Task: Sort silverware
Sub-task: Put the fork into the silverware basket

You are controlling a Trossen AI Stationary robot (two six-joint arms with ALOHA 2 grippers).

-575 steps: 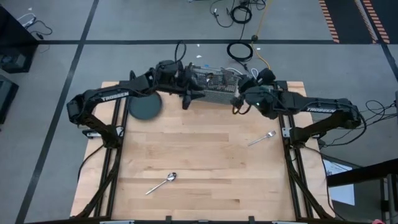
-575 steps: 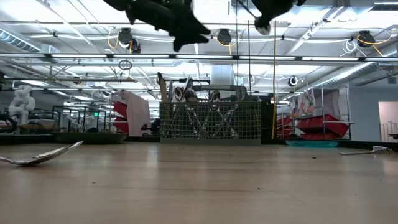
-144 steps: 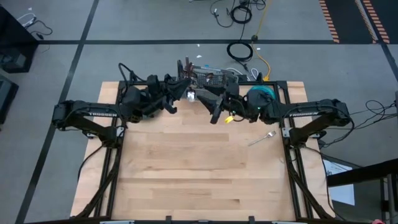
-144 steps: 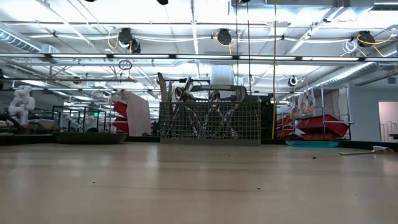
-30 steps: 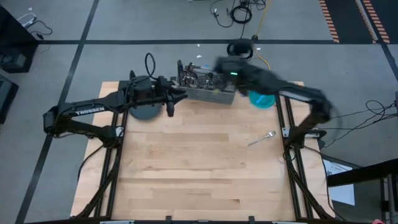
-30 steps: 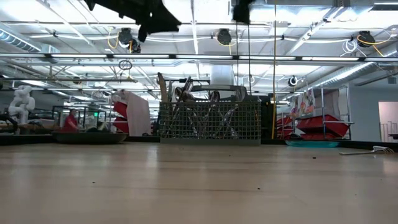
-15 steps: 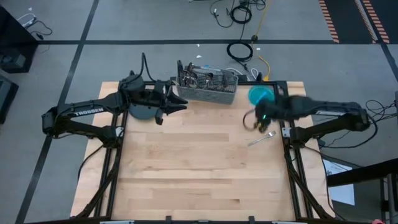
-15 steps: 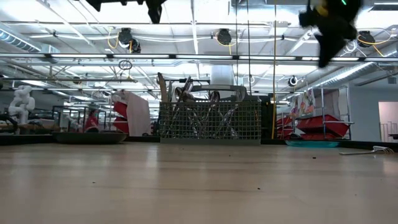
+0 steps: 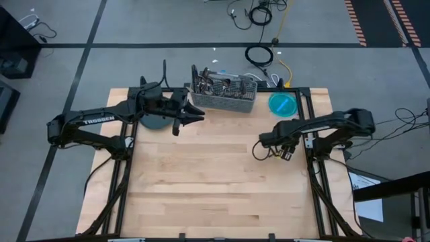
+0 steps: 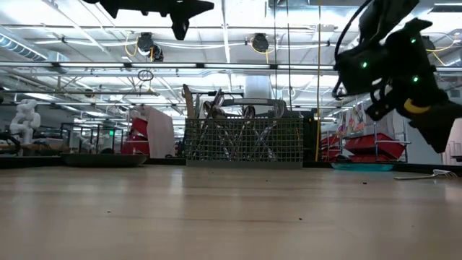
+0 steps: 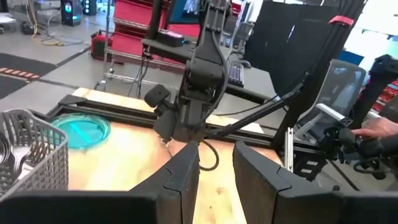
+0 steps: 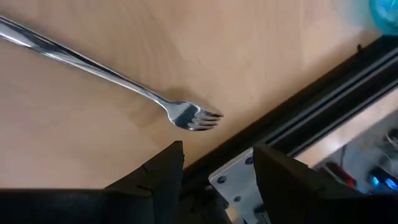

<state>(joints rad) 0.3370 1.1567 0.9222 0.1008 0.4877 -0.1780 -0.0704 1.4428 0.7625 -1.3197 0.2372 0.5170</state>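
One fork [image 12: 118,78] of the silverware lies flat on the wood table near its right edge, also seen in the low view [image 10: 427,174]. My right gripper [image 12: 217,163] hangs open just above it, beside the tines [image 12: 198,118], and hides it in the high view [image 9: 285,149]. Several more pieces of silverware [image 9: 218,85] stand upright in the wire-mesh caddy [image 9: 225,99] at the far edge. My left gripper [image 9: 199,115] is open with nothing between its fingers [image 11: 214,168]. It hovers high by the caddy's near left corner, pointing level toward the right.
A dark round plate [image 9: 153,121] lies under my left arm and a teal plate [image 9: 283,104] right of the caddy. The black frame rail [image 12: 298,124] runs close beside the fork's tines. A person's hand [image 11: 379,127] shows beyond the table's right side.
My right arm has swung from over the caddy toward the table's right edge and near side, then sunk until its gripper hangs over the fork. My left gripper has turned its tips a little toward the right. The fork has lain still.
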